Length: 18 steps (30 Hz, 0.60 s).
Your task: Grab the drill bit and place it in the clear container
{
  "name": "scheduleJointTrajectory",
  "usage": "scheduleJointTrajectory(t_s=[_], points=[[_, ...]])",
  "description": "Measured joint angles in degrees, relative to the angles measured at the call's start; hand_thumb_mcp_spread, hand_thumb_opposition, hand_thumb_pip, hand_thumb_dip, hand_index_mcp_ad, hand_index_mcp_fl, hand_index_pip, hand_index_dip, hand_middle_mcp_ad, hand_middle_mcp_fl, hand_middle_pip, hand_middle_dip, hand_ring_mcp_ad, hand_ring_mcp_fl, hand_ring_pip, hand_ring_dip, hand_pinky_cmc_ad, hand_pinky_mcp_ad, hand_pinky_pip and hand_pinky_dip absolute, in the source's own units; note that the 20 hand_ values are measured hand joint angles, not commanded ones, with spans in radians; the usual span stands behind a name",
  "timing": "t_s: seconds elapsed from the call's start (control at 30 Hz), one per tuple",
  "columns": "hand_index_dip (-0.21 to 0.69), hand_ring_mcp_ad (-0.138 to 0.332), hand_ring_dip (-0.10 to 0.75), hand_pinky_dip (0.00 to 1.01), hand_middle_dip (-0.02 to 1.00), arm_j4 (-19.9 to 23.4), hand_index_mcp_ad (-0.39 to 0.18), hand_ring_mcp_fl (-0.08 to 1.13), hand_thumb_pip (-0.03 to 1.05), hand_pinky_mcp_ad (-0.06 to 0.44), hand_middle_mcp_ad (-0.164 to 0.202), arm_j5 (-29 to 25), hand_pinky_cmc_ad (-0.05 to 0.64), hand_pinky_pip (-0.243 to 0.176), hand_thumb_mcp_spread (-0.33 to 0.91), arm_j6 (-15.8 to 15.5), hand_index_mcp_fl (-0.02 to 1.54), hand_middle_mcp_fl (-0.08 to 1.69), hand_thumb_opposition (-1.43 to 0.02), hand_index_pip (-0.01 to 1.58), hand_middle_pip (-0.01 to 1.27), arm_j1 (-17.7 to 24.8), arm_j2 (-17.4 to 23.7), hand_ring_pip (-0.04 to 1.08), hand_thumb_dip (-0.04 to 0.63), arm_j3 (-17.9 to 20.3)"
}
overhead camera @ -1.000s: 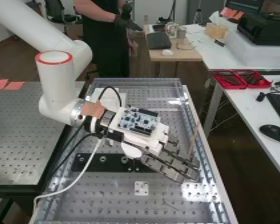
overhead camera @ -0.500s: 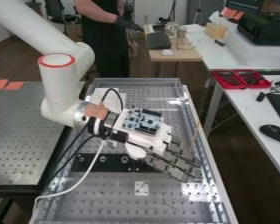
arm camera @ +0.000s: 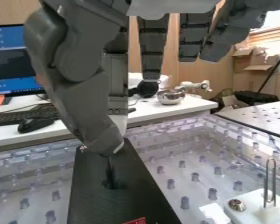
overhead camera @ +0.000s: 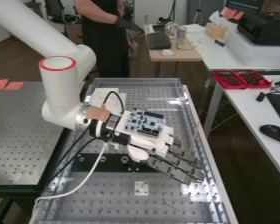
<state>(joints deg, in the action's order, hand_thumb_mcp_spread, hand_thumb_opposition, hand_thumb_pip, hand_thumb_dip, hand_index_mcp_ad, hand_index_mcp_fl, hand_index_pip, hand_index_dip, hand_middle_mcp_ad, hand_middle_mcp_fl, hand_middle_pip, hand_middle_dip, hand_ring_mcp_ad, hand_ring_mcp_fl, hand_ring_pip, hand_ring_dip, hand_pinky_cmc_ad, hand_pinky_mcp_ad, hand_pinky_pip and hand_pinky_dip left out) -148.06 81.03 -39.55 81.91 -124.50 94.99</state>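
Perforated benchtop is bearing a black plate, which is probably keeping the drill bit upright for pinching; the hand is hanging open and empty, fingers extended.

OK so the robot hand is over the perforated bench top (fingers pretty much straight), circuit board on its back. Black strip partly underneath it, red trays and dark mouse well apart from it.
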Motion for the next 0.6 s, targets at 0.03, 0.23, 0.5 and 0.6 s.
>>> scheduleJointTrajectory(t_s=[0.03, 0.23, 0.5, 0.6], points=[[0.232, 0.164, 0.026, 0.19, 0.14, 0.0, -0.096, 0.02, 0.6, 0.138, 0.066, 0.0, 0.215, -0.075, 0.57, 0.0, 0.47, 0.2, -0.96, 1.38, 0.12, 0.0, 0.0, 0.09, 0.278, 0.0], [0.232, 0.164, 0.026, 0.19, 0.15, 0.1, -0.11, 0.01, 0.59, 0.138, 0.065, 0.7, 0.215, -0.075, 0.57, 0.0, 0.47, 0.2, -0.96, 1.38, 0.13, -0.2, -0.1, 0.09, 0.278, -0.1], [0.239, 0.164, 0.026, 0.19, 0.15, -0.9, -0.11, 0.01, 0.6, 0.138, 0.066, 1.1, 0.213, -0.075, 0.52, 1.2, 0.4, 0.21, -0.92, 1.27, 0.13, -0.4, -0.5, 0.09, 0.278, -1.0], [0.237, 0.164, 0.026, 0.19, 0.15, -1.1, -0.11, 0.01, 0.61, 0.138, 0.066, 0.8, 0.208, -0.075, 0.5, 1.4, 0.4, 0.21, -0.9, 1.27, 0.13, -0.5, -0.6, 0.09, 0.278, -1.3]])
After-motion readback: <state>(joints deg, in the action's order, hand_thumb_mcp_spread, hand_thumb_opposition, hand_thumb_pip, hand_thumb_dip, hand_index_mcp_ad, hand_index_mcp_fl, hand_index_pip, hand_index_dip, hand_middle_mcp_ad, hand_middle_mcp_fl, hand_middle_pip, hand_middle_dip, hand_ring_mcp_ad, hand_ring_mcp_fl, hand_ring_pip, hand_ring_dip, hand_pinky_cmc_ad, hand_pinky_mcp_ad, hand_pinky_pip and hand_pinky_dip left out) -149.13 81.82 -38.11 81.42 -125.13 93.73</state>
